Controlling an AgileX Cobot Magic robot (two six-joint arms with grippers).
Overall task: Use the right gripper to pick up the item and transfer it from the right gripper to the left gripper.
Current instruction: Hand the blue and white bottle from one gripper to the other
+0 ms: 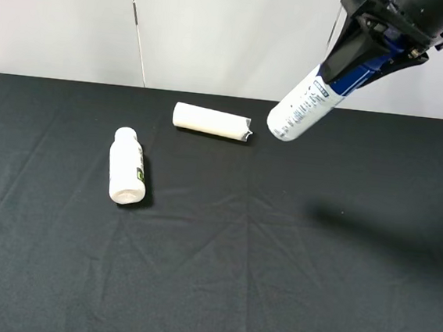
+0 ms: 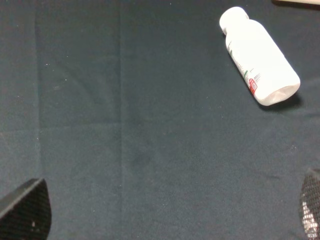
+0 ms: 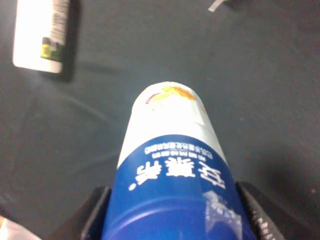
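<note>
Aloft, right gripper (image 1: 356, 57) clamped on the item (image 1: 302, 107), tilted above the table's (image 1: 273, 281) far edge, left gripper (image 2: 167, 210) spread wide, holding nothing, white tube (image 1: 210, 122) and white bottle (image 1: 126, 166) lying on the table, contents unseen.

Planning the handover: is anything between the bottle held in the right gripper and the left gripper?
Nothing visible. The item hangs in the right gripper above the cloth; the white bottle and tube lie flat below. The left gripper is outside the high view.

Splayed left pincer (image 2: 167, 215); white bottle (image 2: 260, 60) ahead
</note>
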